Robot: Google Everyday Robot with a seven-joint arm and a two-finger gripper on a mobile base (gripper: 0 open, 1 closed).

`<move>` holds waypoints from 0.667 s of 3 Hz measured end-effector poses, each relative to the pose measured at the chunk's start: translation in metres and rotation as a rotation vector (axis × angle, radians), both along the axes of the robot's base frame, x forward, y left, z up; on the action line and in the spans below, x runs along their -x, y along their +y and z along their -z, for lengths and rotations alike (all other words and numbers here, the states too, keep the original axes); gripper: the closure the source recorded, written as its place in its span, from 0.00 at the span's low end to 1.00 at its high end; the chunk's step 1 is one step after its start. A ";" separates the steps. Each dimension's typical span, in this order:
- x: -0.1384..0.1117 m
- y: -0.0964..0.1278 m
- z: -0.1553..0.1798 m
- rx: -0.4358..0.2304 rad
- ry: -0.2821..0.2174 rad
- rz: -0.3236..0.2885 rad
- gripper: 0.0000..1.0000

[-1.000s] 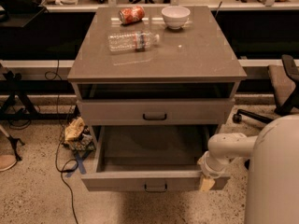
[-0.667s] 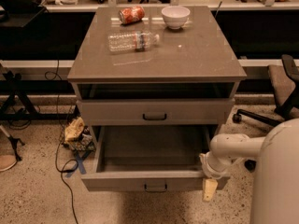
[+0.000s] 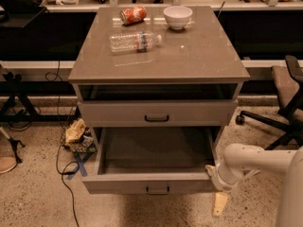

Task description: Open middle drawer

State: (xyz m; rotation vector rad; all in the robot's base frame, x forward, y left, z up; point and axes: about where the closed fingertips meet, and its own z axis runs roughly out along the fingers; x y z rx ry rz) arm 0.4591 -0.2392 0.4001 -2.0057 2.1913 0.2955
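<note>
The middle drawer is pulled far out of the grey-beige cabinet, showing its wide shallow grey box. Its small black bar handle sits on the flat front. The drawer above it is closed, with its own black handle. Anything below the open drawer is hidden by it. My gripper hangs at the end of the white arm, at the open drawer's front right corner. It holds nothing that I can see.
On the cabinet top lie a clear plastic bottle, a red can and a white bowl. An office chair stands at the right. Cables and a crumpled bag lie on the floor at the left.
My gripper has moved slightly toward the camera and right, staying by the drawer's front right corner. The drawer stays pulled out the same amount.
</note>
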 end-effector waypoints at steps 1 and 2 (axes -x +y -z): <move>0.013 -0.002 0.002 0.000 0.014 -0.002 0.25; 0.032 0.003 -0.006 0.010 0.013 -0.009 0.56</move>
